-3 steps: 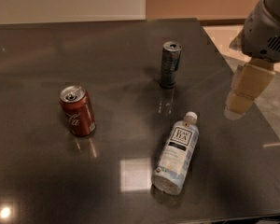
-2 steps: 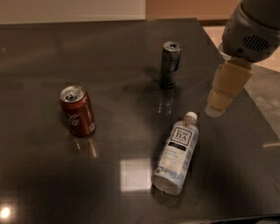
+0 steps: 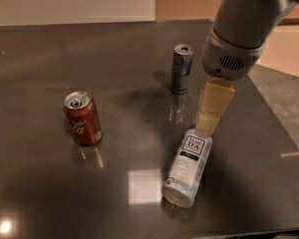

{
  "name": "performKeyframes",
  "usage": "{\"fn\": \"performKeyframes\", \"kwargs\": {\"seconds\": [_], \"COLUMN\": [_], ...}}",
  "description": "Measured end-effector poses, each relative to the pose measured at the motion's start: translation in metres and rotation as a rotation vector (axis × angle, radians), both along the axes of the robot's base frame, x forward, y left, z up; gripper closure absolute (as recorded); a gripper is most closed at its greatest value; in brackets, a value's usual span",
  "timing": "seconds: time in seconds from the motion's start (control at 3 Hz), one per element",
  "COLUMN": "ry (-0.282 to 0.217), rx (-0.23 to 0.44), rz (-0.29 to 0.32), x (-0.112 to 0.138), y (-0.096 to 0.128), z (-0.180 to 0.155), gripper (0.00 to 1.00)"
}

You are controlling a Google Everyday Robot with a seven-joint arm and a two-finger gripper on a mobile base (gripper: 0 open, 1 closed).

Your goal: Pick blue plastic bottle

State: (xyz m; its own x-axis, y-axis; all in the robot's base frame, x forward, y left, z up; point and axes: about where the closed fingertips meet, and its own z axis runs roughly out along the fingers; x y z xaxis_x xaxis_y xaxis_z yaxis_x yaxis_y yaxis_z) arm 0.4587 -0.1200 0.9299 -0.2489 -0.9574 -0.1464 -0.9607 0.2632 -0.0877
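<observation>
**Gripper closes in over the bottle's cap end**

The blue plastic bottle (image 3: pixel 188 171) lies on its side on the dark, glossy table (image 3: pixel 65 49), right of centre and toward the near edge. Its base points to the near edge, its neck points away and slightly right, and its whitish label with the dark square panel faces up. It lies where it lay a second ago, with no visible shift or roll.

The arm is what differs. A second ago the gripper (image 3: pixel 206 126) hung off to the right, over the table's right edge and well apart from the bottle. It has since moved left and nearer to the bottle. Its tan tip now sits right at the bottle's neck and covers the white cap, which showed plainly in both earlier views. Whether the tip touches the bottle or only hangs just above it cannot be told. The gripper is wide open and gripping nothing, though it shows only as one tan block seen from the side.

The grey wrist housing (image 3: pixel 234 49) now fills much of the upper right and comes close to the slim dark can (image 3: pixel 181 68), which stands upright behind the bottle, unmoved. The red cola can (image 3: pixel 83 118) stands upright on the left, well apart from the bottle and the gripper, also where it was. A bright square glare (image 3: pixel 144 185) lies on the table just left of the bottle's base.
</observation>
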Motion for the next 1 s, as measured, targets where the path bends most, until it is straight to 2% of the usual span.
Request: {"fn": "performKeyframes", "kwargs": {"seconds": [0.33, 0.67, 1.0], "ry": [0.037, 0.056, 0.053], "rx": [-0.042, -0.031, 0.012], "rz": [0.179, 0.368, 0.539], "x": [-0.012, -0.021, -0.034], "y": [0.022, 0.034, 0.039], "z": [-0.015, -0.024, -0.029], "gripper": [0.0, 0.0, 0.0]}}
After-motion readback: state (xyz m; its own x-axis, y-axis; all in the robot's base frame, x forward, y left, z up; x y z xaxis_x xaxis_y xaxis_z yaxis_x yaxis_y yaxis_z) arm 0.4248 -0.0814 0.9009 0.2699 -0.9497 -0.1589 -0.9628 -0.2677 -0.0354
